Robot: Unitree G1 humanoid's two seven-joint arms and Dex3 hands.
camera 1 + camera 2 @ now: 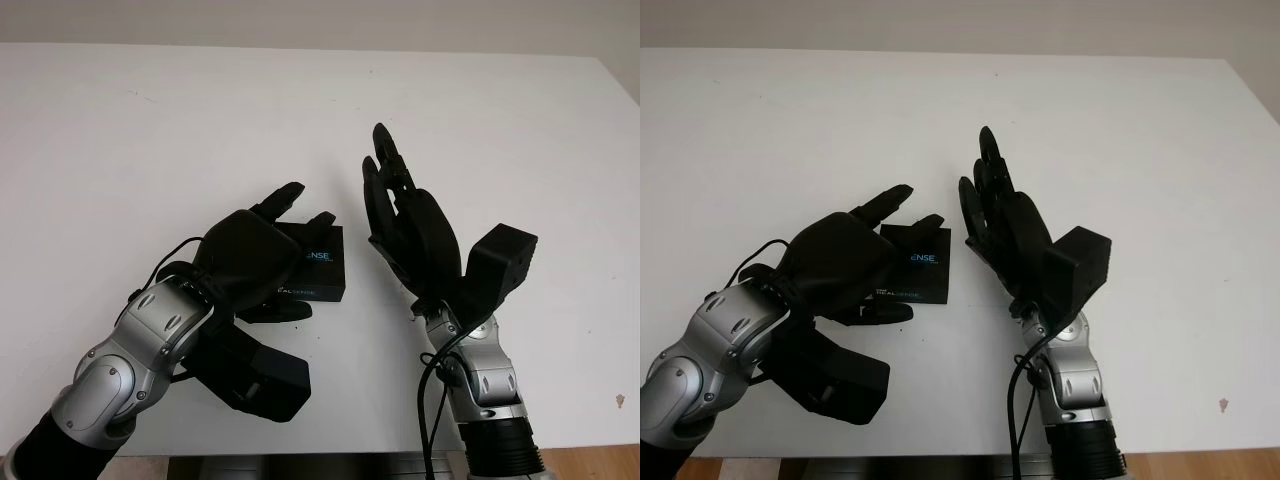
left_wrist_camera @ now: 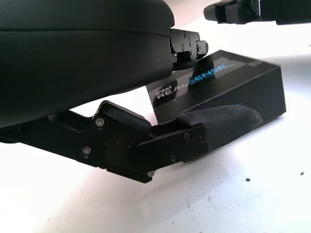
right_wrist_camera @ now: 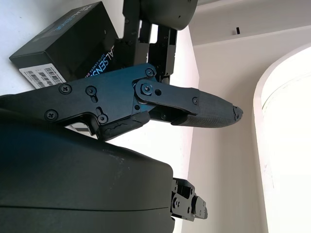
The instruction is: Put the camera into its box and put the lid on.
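Fingers of the left hand (image 1: pixel 250 255) hover wide open at the closed box (image 1: pixel 318 263) mid-desk, thumb beside it. Right hand (image 1: pixel 405 215) hovers open just beside, probably ready to steady it.
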